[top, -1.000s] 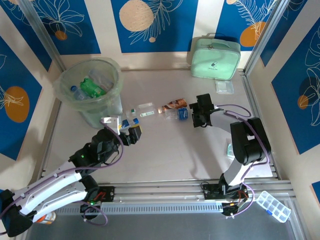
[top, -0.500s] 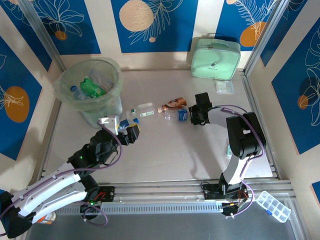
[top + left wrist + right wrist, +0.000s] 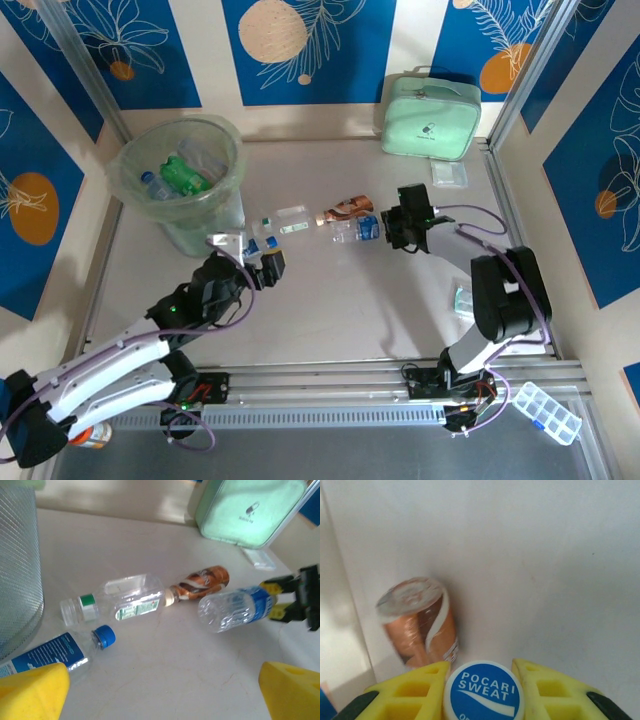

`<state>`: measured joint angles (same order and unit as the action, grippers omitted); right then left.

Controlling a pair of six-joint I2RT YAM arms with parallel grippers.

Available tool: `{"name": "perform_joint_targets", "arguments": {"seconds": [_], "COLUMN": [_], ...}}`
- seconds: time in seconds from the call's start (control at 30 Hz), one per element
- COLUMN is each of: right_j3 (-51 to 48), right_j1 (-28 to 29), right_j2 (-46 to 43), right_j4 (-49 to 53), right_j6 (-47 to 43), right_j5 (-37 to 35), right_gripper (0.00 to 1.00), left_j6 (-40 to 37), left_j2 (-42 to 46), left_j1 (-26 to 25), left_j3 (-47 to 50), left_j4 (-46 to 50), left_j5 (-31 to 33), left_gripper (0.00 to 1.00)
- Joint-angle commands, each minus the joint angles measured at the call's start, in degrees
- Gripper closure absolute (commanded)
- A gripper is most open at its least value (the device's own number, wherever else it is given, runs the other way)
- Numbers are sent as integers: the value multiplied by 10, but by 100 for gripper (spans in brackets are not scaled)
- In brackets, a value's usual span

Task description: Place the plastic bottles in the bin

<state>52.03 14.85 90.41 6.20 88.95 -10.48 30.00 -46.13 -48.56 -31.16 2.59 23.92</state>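
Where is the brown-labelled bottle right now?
Brown-labelled bottle lies mid-table in the top view, between the clear green-labelled bottle to its left and the blue-labelled bottle in the right gripper.

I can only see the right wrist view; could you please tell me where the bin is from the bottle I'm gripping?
Observer: The bin stands at the table's far left corner, well left of the Pocari bottle in your right gripper.
Operator: Thank you. Is anything in it?
Observer: Yes, green bottles and a clear blue-capped one.
Operator: And the left arm?
Observer: The left gripper hangs open over another blue-capped bottle lying near the bin.
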Motion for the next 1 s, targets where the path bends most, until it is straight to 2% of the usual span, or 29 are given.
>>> {"name": "perform_joint_targets", "arguments": {"seconds": [0.0, 0.13, 0.27, 0.37, 0.43, 0.5, 0.67, 0.87, 0.97], "right_j3": [-5, 0, 4, 12, 12, 4, 2, 11, 11], "right_j1": [11, 35, 116, 180, 205, 216, 227, 252, 259], "right_j2": [-46, -86, -134, -150, -150, -151, -159, -172, -169], "right_j4": [41, 52, 36, 20, 1, -21, -42, -27, -23], "right_j6": [-83, -199, -352, -454, -504, -526, -535, -523, -510], "right_j5": [4, 20, -34, -76, -71, -47, 12, 14, 39], "right_gripper": [90, 100, 100, 100, 100, 100, 100, 100, 100], "left_j6": [-9, -23, -44, -62, -70, -76, -88, -88, -88], "left_j2": [-37, -87, -111, -121, -142, -172, -236, -249, -247], "left_j1": [-3, -3, -3, -3, -4, -3, -3, -3, -3], "left_j3": [-24, -42, -48, -40, -41, -48, -69, -68, -62], "left_j4": [-9, -18, -37, -81, -107, -117, -113, -147, -155], "left_j5": [-25, -74, -131, -203, -250, -278, -275, -335, -323], "left_gripper": [2, 1, 1, 1, 1, 1, 1, 0, 1]}}
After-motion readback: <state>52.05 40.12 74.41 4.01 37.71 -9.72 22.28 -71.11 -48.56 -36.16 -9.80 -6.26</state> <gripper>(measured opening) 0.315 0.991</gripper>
